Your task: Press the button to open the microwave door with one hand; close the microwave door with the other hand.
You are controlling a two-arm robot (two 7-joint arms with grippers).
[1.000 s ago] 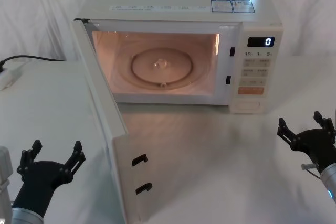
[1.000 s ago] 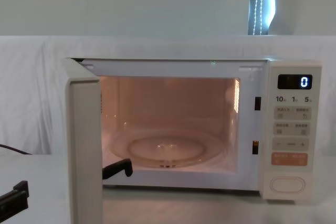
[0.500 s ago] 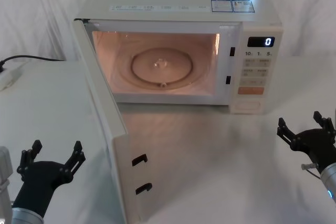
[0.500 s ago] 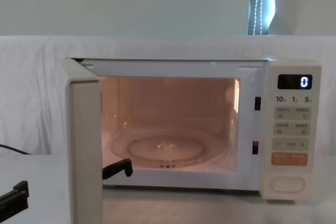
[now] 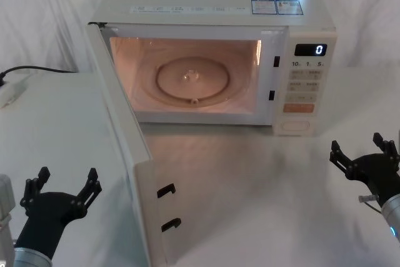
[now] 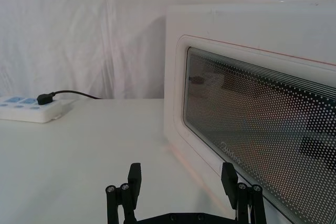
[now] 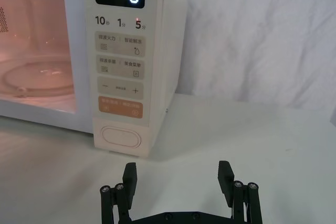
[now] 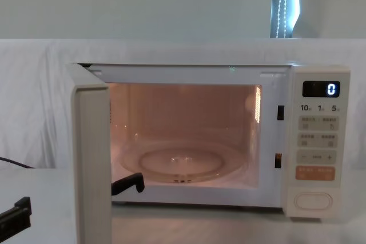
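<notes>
The cream microwave door (image 5: 128,154) stands wide open, swung out toward me on its left hinge, with its dark dotted window (image 6: 262,129) facing my left side. My left gripper (image 5: 67,179) is low at the near left, just outside the door, open and empty (image 6: 181,174). The wide cream button (image 5: 294,126) sits at the bottom of the control panel (image 7: 122,138). My right gripper (image 5: 356,145) hovers open at the near right, short of the panel and apart from the button (image 7: 177,170).
The lit cavity holds a glass turntable (image 5: 194,78), and the display (image 5: 311,49) reads 0. A white power strip (image 5: 7,92) with a black cable lies at the far left. The table (image 5: 250,186) is backed by white cloth.
</notes>
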